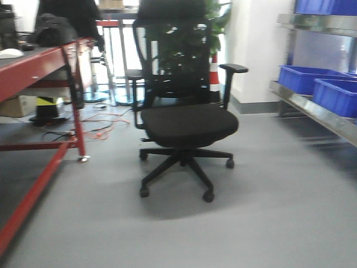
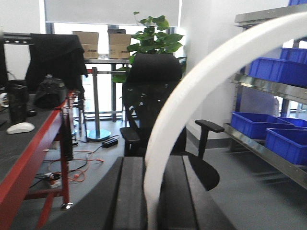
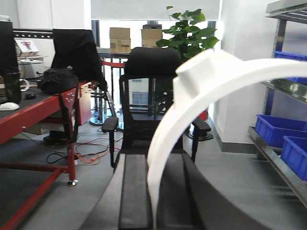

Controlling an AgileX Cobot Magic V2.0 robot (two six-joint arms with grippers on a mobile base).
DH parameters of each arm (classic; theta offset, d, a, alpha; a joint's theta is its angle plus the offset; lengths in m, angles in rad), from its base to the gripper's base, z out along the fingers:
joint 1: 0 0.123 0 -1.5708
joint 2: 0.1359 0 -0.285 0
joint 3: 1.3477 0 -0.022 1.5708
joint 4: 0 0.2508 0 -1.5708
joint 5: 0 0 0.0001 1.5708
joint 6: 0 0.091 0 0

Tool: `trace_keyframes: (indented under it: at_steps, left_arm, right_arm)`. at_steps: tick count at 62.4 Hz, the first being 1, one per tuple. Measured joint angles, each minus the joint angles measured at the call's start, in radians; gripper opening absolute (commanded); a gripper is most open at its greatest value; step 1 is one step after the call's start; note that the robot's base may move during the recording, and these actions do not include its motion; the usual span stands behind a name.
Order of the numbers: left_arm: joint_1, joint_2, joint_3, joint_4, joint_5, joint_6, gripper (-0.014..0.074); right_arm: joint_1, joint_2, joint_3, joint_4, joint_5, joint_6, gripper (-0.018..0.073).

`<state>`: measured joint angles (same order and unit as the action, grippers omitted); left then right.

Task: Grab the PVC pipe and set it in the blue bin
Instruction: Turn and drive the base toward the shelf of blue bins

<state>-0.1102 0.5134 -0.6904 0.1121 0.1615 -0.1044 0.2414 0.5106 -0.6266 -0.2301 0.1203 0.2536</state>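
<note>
1. Office chair (image 1: 187, 124): black, mesh back, on castors, standing at the centre of the front view on the grey floor (image 1: 268, 218).
2. Workbench (image 1: 33, 70): red frame, along the left edge of the front view; a black bag (image 3: 57, 79) and a white mouse (image 2: 20, 127) lie on its top.
3. Rack (image 1: 312, 103): steel shelving at the right edge, carrying blue bins (image 1: 307, 78) side by side on the lower shelf.
4. Plant (image 2: 153, 38): green, behind the chair back, with cardboard boxes (image 3: 120, 39) on a table to its left.
5. PVC pipe (image 2: 187, 91): white, smooth and matt, bent in a broad arc. In the left wrist view it rises from bottom centre and sweeps to the upper right corner. The right wrist view shows a like arc (image 3: 165, 134), thickened near its top by a chunky raised collar. Whether both views show one piece cannot be told. It is not in the front view.
6. Left gripper (image 2: 154, 160): bottom centre of its view. Its black fingers (image 2: 132, 191) lie against either side of the pipe, clamped on it.
7. Right gripper (image 3: 152, 163): bottom centre of its view. Its fingers (image 3: 134, 191) likewise press on the pipe from both sides, grasping it.
</note>
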Motion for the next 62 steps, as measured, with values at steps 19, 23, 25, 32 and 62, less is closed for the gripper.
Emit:
trace_keyframes:
  at_steps: [19,23,25,32,62]
  left_arm:
    - [0.0,0.0,0.0,0.0,0.0,0.0,-0.0111]
    - [0.0,0.0,0.0,0.0,0.0,0.0,-0.0111]
    - [0.0,0.0,0.0,0.0,0.0,0.0,-0.0111]
    - [0.0,0.0,0.0,0.0,0.0,0.0,-0.0111]
    - [0.0,0.0,0.0,0.0,0.0,0.0,-0.0111]
  right_arm:
    - [0.0,0.0,0.0,0.0,0.0,0.0,-0.0162]
    - [0.0,0.0,0.0,0.0,0.0,0.0,-0.0162]
    - [0.0,0.0,0.0,0.0,0.0,0.0,-0.0162]
    - [0.0,0.0,0.0,0.0,0.0,0.0,-0.0162]
    - [0.0,0.0,0.0,0.0,0.0,0.0,-0.0162]
